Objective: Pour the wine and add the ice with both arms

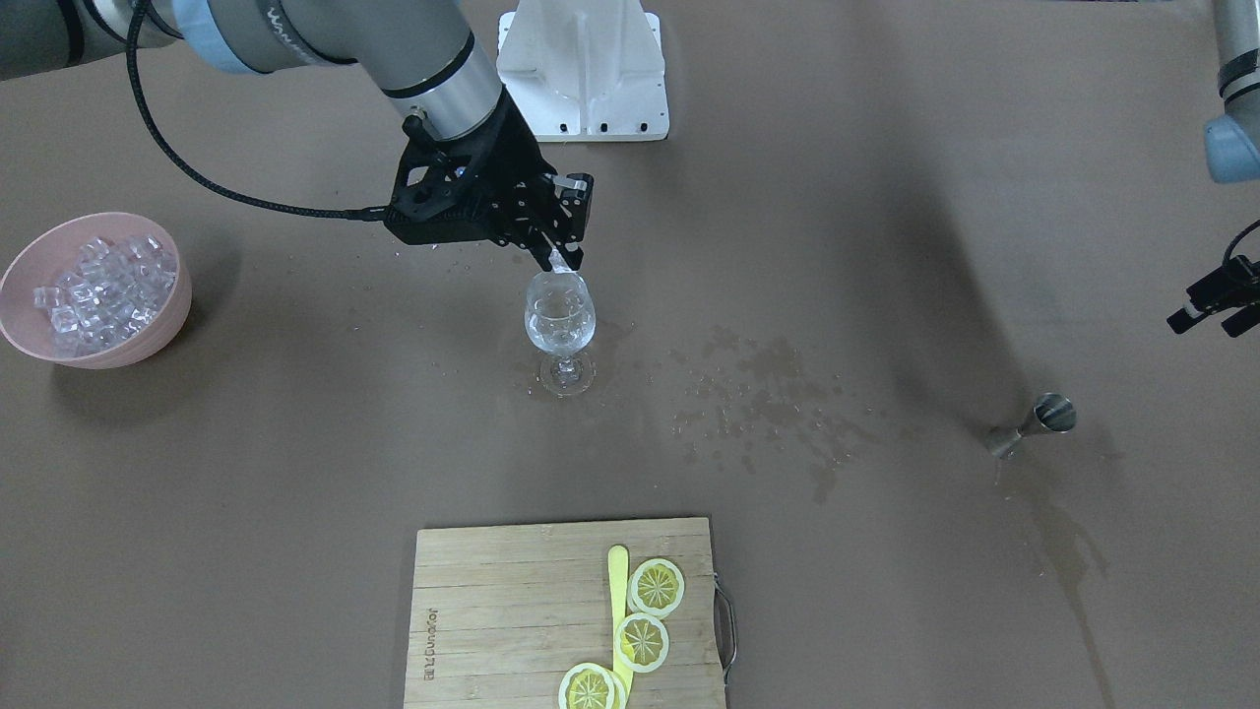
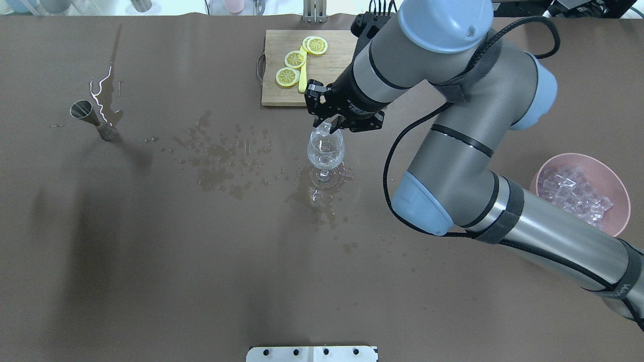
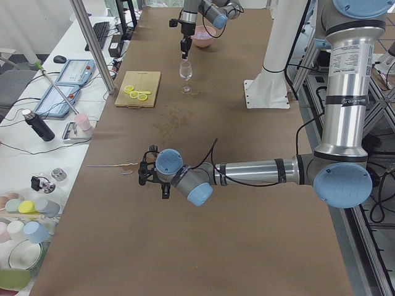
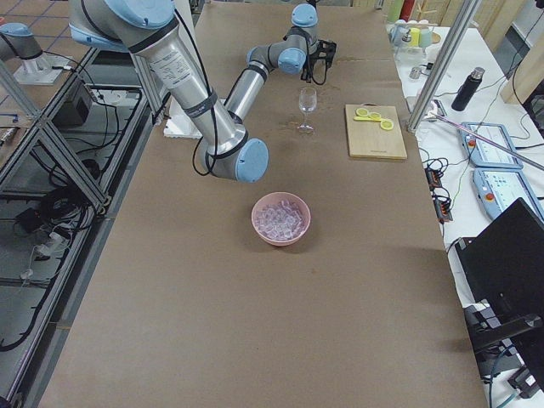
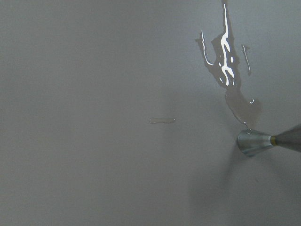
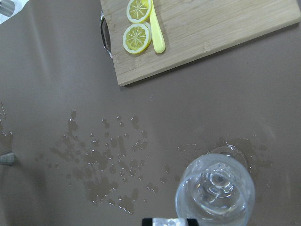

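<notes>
My right gripper (image 1: 557, 258) is shut on one clear ice cube (image 1: 559, 262) and holds it just above the rim of the wine glass (image 1: 561, 320). The overhead view shows the cube (image 2: 326, 128) over the glass (image 2: 326, 151). In the right wrist view the cube (image 6: 169, 221) sits between the fingertips at the bottom edge, overlapping the edge of the glass (image 6: 215, 193). The glass holds clear contents; wine is hard to make out. More ice (image 1: 103, 286) fills a pink bowl (image 1: 148, 340). My left gripper (image 1: 1216, 310) hangs open and empty, apart from a steel jigger (image 1: 1034, 425).
A wooden board (image 1: 512, 611) with lemon slices (image 1: 656, 587) and a yellow knife lies at the operators' edge. Spilled drops (image 1: 758, 394) wet the cloth between glass and jigger; another wet streak runs from the jigger (image 5: 256, 141). A white pedestal (image 1: 583, 69) stands behind the glass.
</notes>
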`<action>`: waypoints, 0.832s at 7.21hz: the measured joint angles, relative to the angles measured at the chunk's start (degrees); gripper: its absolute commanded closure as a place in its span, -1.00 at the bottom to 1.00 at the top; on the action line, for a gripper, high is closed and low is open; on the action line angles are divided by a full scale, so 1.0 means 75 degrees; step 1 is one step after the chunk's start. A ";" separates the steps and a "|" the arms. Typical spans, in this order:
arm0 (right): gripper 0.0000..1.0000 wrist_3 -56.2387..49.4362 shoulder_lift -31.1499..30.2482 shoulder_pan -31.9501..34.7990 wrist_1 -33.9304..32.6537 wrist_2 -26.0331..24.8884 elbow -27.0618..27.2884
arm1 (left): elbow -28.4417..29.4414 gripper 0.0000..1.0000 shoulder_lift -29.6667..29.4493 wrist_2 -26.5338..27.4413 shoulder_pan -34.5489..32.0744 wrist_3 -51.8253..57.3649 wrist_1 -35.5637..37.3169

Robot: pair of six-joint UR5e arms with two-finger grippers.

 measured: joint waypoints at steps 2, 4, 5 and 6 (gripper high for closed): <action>0.17 -0.0025 -0.0025 -0.0004 0.0007 -0.0050 -0.0074 | 0.0000 -0.96 -0.0001 0.0000 0.0000 0.0003 0.0000; -1.00 -0.0028 -0.0036 0.0055 -0.0008 -0.0055 -0.0099 | 0.0000 -0.96 -0.0002 0.0000 0.0000 0.0008 -0.0003; -1.00 -0.0032 -0.0041 0.0079 -0.0011 -0.0053 -0.0101 | 0.0000 -0.96 -0.0003 0.0006 0.0000 0.0004 -0.0006; -1.00 -0.0036 -0.0047 0.0094 -0.0007 -0.0035 -0.0088 | 0.0000 -0.96 -0.0014 0.0049 0.0000 -0.0001 0.0000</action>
